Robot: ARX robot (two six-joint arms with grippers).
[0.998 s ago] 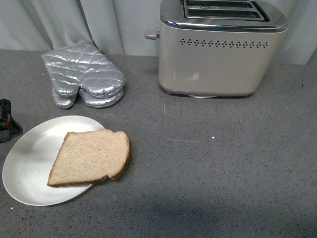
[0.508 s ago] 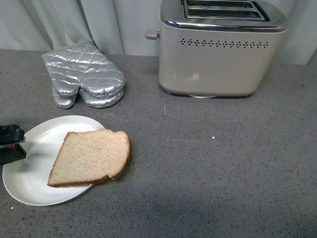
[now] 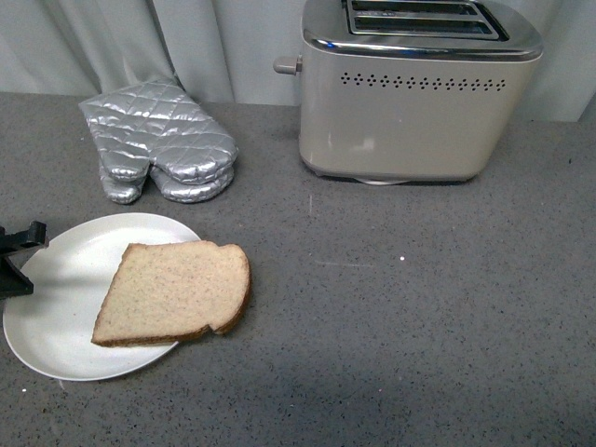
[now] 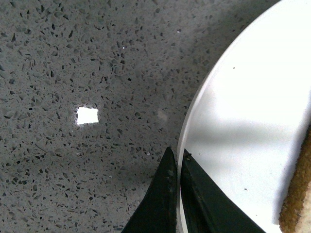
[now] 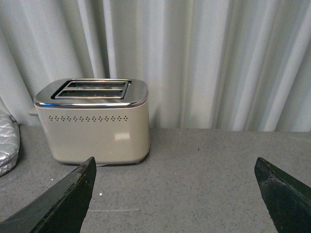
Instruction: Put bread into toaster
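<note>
We note bread (image 3: 172, 291) unlifted on plate (image 3: 56, 317), toaster (image 3: 410, 112) empty; left end effector (image 4: 178, 158) pinches plate rim, right end effector (image 5: 175, 165) wide apart, holding nothing.

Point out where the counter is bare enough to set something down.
Widest bare patch: the counter in front of the toaster, right of the bread, out to the right edge. A smaller strip lies between the oven mitts and the toaster. Crowded on the left: oven mitts, plate, and the left gripper at its rim.
</note>
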